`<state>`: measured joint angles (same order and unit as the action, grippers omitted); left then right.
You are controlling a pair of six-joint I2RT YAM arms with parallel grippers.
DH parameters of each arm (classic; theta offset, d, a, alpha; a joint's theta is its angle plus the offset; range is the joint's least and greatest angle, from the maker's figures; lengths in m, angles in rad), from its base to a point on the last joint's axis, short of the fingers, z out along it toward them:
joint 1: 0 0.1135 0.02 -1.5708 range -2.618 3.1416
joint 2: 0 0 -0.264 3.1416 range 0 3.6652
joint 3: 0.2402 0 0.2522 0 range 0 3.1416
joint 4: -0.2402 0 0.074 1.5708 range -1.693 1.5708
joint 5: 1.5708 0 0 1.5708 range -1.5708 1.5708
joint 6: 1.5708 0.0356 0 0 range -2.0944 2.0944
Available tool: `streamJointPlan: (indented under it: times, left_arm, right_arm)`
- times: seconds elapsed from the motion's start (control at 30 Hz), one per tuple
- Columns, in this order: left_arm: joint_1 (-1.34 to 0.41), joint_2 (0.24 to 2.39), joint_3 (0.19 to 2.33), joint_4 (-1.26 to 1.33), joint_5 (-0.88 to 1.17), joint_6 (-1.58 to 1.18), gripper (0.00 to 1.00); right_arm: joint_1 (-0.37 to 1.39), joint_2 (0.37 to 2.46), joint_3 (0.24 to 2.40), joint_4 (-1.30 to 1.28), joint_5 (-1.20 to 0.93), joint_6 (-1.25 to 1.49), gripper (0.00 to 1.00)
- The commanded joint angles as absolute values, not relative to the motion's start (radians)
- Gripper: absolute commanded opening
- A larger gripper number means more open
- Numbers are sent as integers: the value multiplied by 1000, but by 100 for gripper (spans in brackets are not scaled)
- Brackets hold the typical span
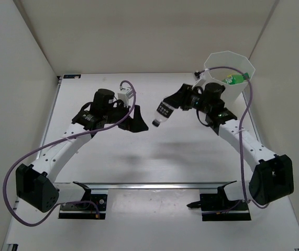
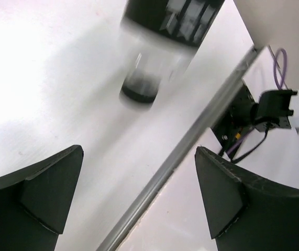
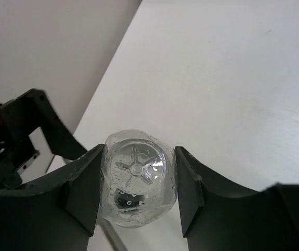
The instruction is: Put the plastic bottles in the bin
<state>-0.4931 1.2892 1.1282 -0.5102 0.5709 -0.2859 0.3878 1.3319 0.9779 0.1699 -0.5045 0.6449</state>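
Mid-table, my right gripper (image 3: 139, 201) clenched on clear bottle (image 1: 163, 111) at base end. I judge it light, thin-walled, slippery: squeeze gently. Left gripper (image 2: 139, 193) spread, empty.

Top view looks down over the whole table (image 1: 139, 154); both wrist views face one bottle (image 1: 163, 112), right nearest.

White table (image 1: 154, 162) enclosed by plain pale walls (image 1: 139, 31).
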Motion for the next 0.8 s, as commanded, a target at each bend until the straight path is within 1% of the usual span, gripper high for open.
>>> streamJointPlan:
  times: [0.0, 0.03, 0.07, 0.1, 0.13, 0.17, 0.2, 0.27, 0.3, 0.37, 0.4, 0.47, 0.53, 0.6, 0.63, 0.67, 0.7, 0.73, 0.77]
  left_arm:
    - [-462, 1203, 1195, -572, 497, -265, 99]
    - [-460, 1198, 1215, -625, 404, -259, 99]
    - [-456, 1200, 1239, -685, 299, -264, 99]
    - [-436, 1210, 1249, -718, 241, -273, 99]
    - [-424, 1219, 1271, -766, 130, -306, 99]
    - [-382, 1226, 1285, -814, 50, -331, 99]
    - [-324, 1235, 1276, -833, 34, -357, 98]
    - [-258, 1250, 1261, -860, -32, -382, 99]
    - [-243, 1256, 1250, -876, -98, -403, 99]
    - [-248, 1273, 1261, -887, -164, -413, 99]
    - [-253, 1281, 1265, -888, -164, -410, 98]
    - [-236, 1282, 1261, -867, -106, -408, 99]
    - [-204, 1272, 1240, -816, -35, -419, 99]
    - [-195, 1259, 1238, -796, -18, -416, 98]
    - [-187, 1259, 1249, -796, -26, -419, 99]
    - [-190, 1265, 1258, -801, -23, -416, 99]
    - [-190, 1269, 1270, -811, -14, -404, 99]
    - [-195, 1269, 1291, -821, -9, -406, 99]
    - [-198, 1266, 1298, -825, -17, -393, 99]
  right_arm:
    - [277, 1296, 1191, 65, -502, 511, 0]
    - [258, 1308, 1233, 34, -493, 450, 0]
    - [220, 1327, 1320, -35, -468, 390, 0]
    - [189, 1336, 1424, -105, -433, 361, 0]
    - [177, 1359, 1513, -136, -382, 298, 0]
    - [154, 1382, 1554, -182, -305, 240, 0]
    - [135, 1394, 1621, -214, -257, 191, 0]
    - [105, 1449, 1684, -229, -84, 152, 0]
    - [60, 1475, 1713, -229, -54, 141, 1]
    - [8, 1521, 1758, -225, -31, 132, 0]
    - [-17, 1557, 1778, -225, -26, 133, 0]
    - [-66, 1607, 1821, -230, -12, 132, 0]
    - [-77, 1640, 1830, -230, 36, 121, 5]
    - [-83, 1652, 1824, -229, 64, 118, 14]
    - [-84, 1658, 1821, -236, 60, 121, 20]
    - [-87, 1658, 1822, -251, 58, 126, 41]
    - [-94, 1658, 1822, -249, 45, 130, 74]
    - [-92, 1652, 1824, -259, 41, 127, 97]
    - [-92, 1657, 1833, -268, 44, 126, 99]
